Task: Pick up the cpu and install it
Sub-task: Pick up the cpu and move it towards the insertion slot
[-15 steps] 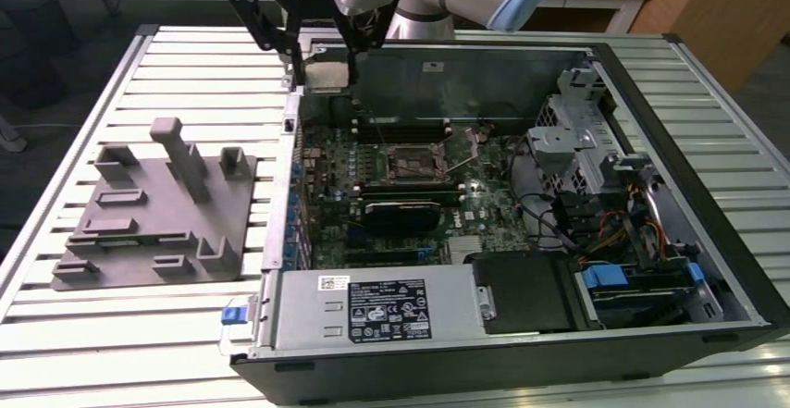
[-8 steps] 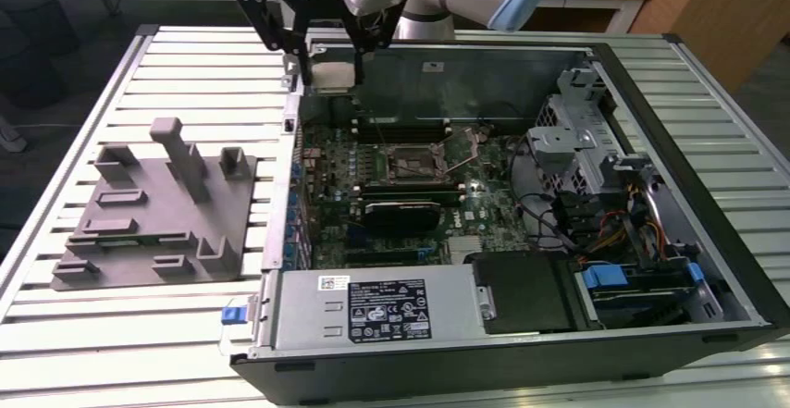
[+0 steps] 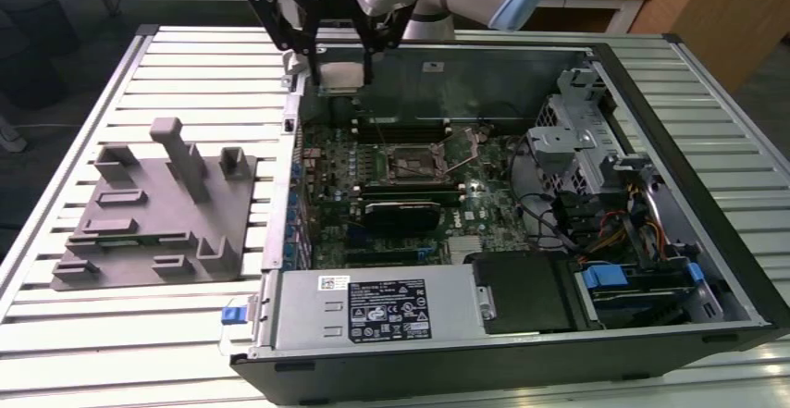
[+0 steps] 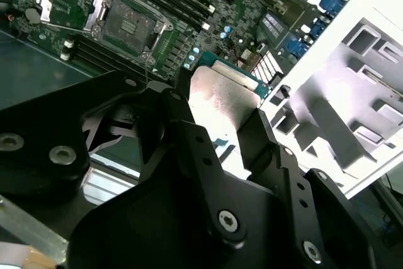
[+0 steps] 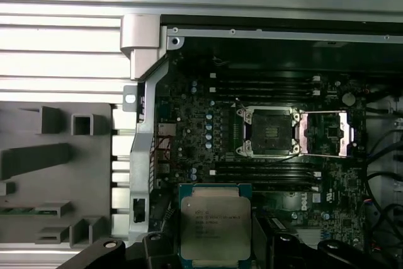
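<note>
Going from the exterior view's left: the grey fixture (image 3: 154,214) sits on the slatted bench (image 3: 74,84), just beside the open computer case (image 3: 728,269). Next along, the end effector (image 3: 342,82) hangs over the case's far corner on that side, closed narrow on the cpu (image 3: 343,73) and pinching it by two opposite edges. In the first wrist view the cpu (image 5: 215,225) has its silvery top toward the camera and looks level, up in the air and well apart from the motherboard (image 3: 494,204).

Further right is the socket (image 3: 416,161). Its load plate (image 5: 322,133) is flipped open to one side, so the contacts are bare.

So imo this is the carry-over step. The grip is edges only, so I'd go slow with no jerks and keep the chip dead flat. Square it up with the socket frame while it's high, not down near the contacts, because any sideways scrape there would be bad news. I can't make out the corner marker from these shots, so I'd double-check orientation.

The drive cage (image 3: 574,140) at the right looks well out of the way.
</note>
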Controlling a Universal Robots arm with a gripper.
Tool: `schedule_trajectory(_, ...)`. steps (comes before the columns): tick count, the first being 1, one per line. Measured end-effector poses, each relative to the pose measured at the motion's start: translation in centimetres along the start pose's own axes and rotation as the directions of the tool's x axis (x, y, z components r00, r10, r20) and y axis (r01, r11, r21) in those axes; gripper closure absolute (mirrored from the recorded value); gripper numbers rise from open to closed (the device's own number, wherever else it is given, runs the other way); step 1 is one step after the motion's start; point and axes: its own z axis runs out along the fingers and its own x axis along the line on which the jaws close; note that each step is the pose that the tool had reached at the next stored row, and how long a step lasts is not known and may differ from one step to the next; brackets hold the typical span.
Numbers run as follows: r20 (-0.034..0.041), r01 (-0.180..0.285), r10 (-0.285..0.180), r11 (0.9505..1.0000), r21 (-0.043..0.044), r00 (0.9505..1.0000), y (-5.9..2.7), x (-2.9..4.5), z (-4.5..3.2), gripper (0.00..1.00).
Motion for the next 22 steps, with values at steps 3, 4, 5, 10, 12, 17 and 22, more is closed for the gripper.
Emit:
schedule_trajectory(3,0.0000,0.000,0.000,1.0000,-0.0001,1.0000,0.00,-0.32,0.01,0.46)
schedule_trajectory(4,0.0001,0.000,0.000,1.0000,-0.0001,1.0000,0.00,-0.44,0.01,0.46)
schedule_trajectory(5,0.0000,0.000,0.000,1.0000,-0.0001,1.0000,0.00,-0.56,0.02,0.46)
schedule_trajectory(10,0.0000,0.000,0.000,1.0000,-0.0001,1.0000,0.00,-1.10,0.03,0.46)
schedule_trajectory(12,0.0000,0.000,0.000,1.0000,-0.0001,1.0000,-0.01,-1.28,0.03,0.46)
schedule_trajectory(17,0.0000,0.000,0.000,1.0000,-0.0001,1.0000,-0.01,-1.73,0.04,0.46)
schedule_trajectory(22,0.0000,0.000,0.000,1.0000,-0.0001,1.0000,-0.01,-2.20,0.05,0.46)
